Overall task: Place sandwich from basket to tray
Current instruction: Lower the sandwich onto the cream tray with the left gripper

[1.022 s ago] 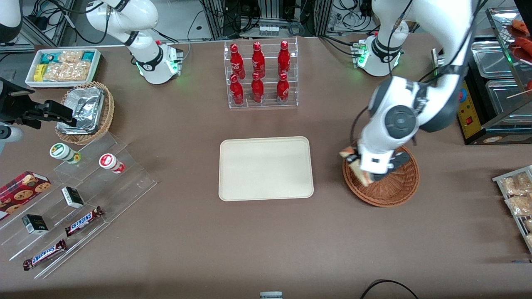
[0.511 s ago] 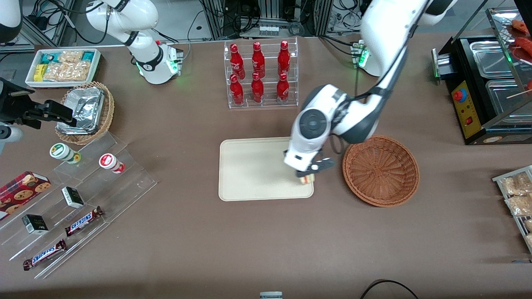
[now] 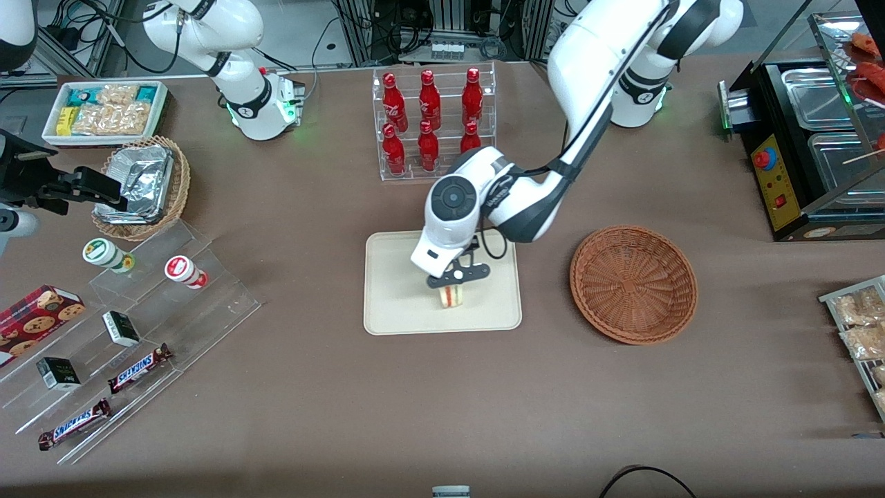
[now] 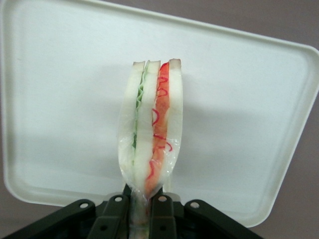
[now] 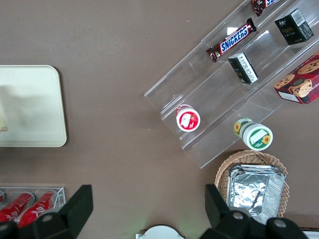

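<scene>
My left gripper point(image 3: 453, 282) is shut on the sandwich point(image 3: 451, 295), a wrapped wedge of white bread with red and green layers, and holds it over the middle of the cream tray point(image 3: 394, 311). In the left wrist view the sandwich point(image 4: 152, 129) stands upright between the black fingers point(image 4: 113, 219), pinched at its narrow end, with the tray point(image 4: 249, 124) beneath it. The reddish-brown wicker basket point(image 3: 633, 283) sits beside the tray toward the working arm's end of the table and holds nothing.
A clear rack of red bottles point(image 3: 432, 124) stands farther from the front camera than the tray. A foil-lined wicker basket point(image 3: 142, 187), a white snack tray point(image 3: 104, 111) and a clear stepped display with snacks point(image 3: 124, 332) lie toward the parked arm's end.
My gripper has carried the sandwich out of the basket and across to over the middle of the tray. The basket is left with nothing in it.
</scene>
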You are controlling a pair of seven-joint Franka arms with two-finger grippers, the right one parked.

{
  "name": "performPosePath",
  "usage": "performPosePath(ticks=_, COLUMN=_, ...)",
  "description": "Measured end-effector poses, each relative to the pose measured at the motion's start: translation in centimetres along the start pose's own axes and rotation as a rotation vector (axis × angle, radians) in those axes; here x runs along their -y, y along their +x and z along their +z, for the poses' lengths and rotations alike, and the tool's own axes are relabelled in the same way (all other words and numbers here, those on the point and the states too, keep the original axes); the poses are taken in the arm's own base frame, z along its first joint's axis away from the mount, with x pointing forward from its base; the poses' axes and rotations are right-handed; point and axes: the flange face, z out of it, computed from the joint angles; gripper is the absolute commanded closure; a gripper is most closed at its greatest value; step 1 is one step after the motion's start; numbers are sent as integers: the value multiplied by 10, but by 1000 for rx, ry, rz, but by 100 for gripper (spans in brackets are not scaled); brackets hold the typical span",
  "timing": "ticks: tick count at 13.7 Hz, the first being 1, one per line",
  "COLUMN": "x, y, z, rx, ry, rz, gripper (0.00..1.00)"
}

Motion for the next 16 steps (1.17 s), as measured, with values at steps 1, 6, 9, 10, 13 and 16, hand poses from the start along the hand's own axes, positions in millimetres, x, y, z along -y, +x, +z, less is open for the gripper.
performPosePath(ticks=1, x=-5, y=-4, z=7, rx=-5, ry=-12, rz=6, gripper=100)
performPosePath(ticks=6, x=-9, y=-2, z=26, rx=18, ry=11, rz=8, gripper=100)
performPosePath(ticks=9, x=-7, y=-4, z=14, rx=109, ry=57, rz=26, gripper=100)
performPosePath(ticks=10, x=-7, y=-3, z=8, rx=123, ry=62, rz=30, gripper=100)
performPosePath(ticks=13, x=-8, y=-3, z=7, rx=131, ry=64, rz=28, gripper=100)
performPosePath(ticks=16, x=-6, y=1, z=18, rx=132, ry=65, rz=20, gripper=100)
